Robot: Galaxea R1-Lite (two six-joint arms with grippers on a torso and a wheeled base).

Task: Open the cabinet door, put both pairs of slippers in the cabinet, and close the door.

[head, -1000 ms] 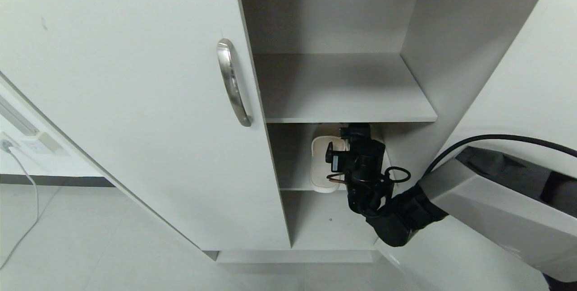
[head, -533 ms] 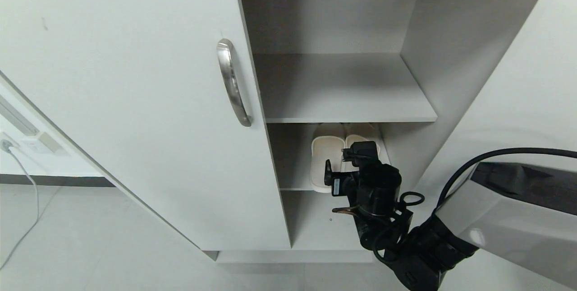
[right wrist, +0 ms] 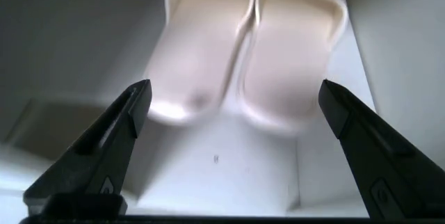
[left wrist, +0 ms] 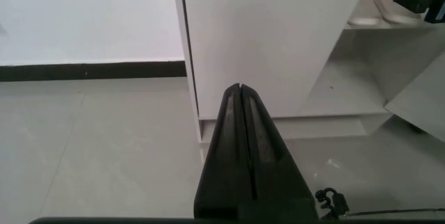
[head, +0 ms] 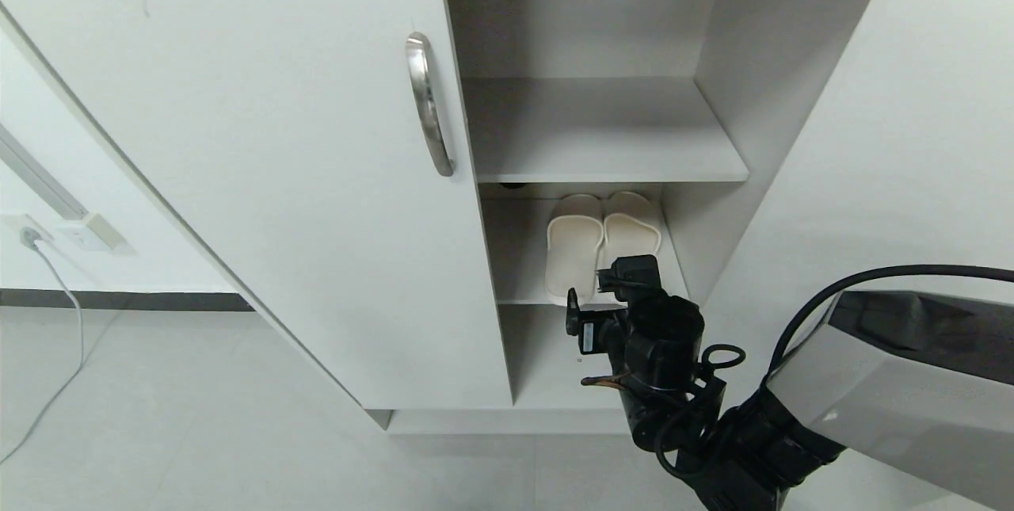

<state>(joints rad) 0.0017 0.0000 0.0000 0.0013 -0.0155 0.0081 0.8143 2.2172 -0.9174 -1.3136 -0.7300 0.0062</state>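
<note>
A pair of cream slippers [head: 602,238] lies side by side on the cabinet's middle shelf [head: 523,257], also seen close up [right wrist: 250,64] and from afar [left wrist: 389,1]. My right gripper [head: 614,285] hangs just in front of that shelf's edge, a little back from the slippers. It is open [right wrist: 233,106] with its fingers spread wide and nothing between them. The cabinet's right door [head: 871,139] stands open and the left door [head: 238,139] is closed. My left gripper [left wrist: 240,92] is shut on nothing, low over the floor in front of the cabinet.
The left door carries a metal handle [head: 428,103]. The upper shelf [head: 594,131] and the bottom compartment [head: 554,372] hold nothing. A wall socket with a cable [head: 32,238] is at the far left. Grey floor [head: 198,432] spreads open before the cabinet.
My right gripper has drawn back out of the cabinet, away from the slippers, which stay on the shelf. The head camera has shifted, so the whole cabinet sits differently in view.
</note>
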